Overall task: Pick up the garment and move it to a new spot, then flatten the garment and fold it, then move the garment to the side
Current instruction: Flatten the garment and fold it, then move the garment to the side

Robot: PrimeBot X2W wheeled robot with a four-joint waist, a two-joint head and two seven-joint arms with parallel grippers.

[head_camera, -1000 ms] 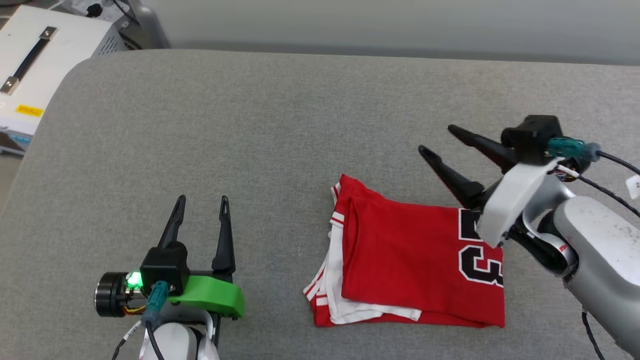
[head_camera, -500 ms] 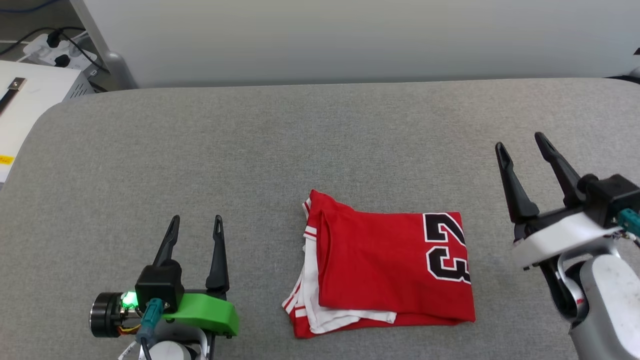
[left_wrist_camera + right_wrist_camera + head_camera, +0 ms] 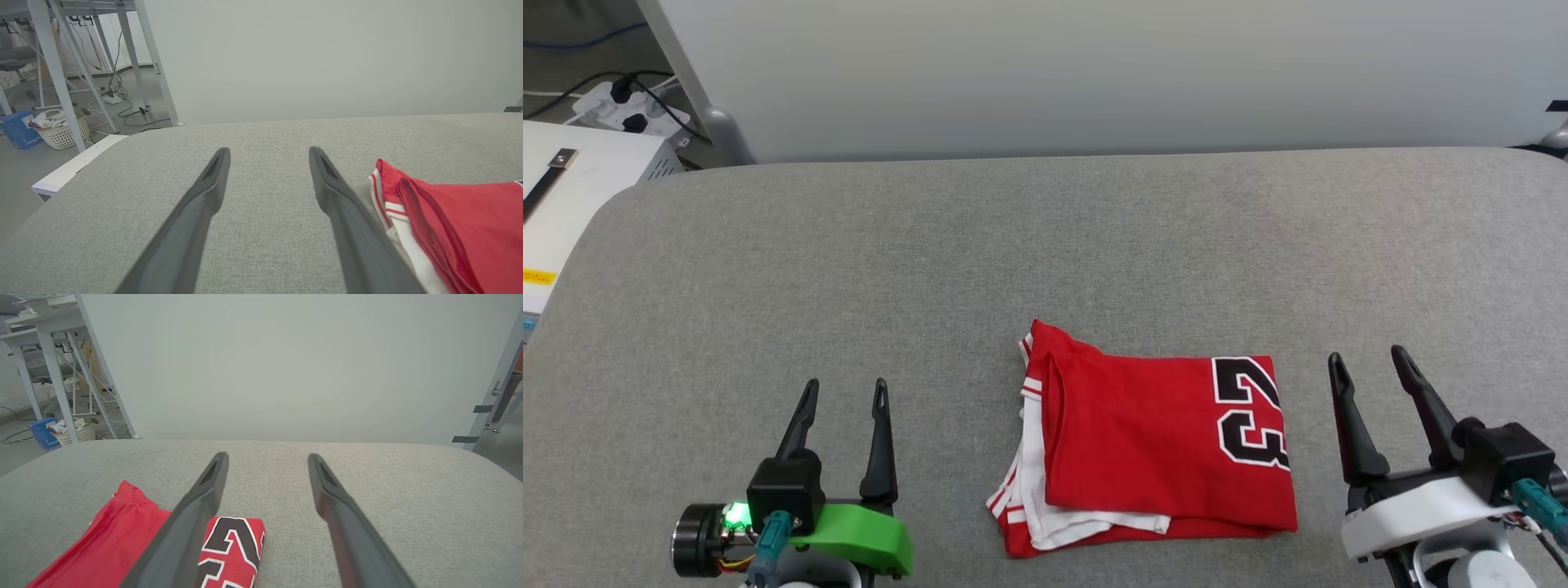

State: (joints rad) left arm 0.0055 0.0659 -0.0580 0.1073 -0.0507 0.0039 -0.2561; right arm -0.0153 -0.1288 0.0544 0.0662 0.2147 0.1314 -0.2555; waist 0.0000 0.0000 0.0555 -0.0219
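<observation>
While spread and empty, the left end effector [image 3: 845,384] and nearer right end effector [image 3: 1365,354] are stationed either side of the folded red jersey garment [image 3: 1143,441].

You get one readable print: black white-edged "23" on the folded red jersey-style shirt [image 3: 1143,441], lower centre-right of the head view, digits lying sideways. Yellow sticker [image 3: 538,278] on the white box [image 3: 580,180], far left: too small to read.
</observation>
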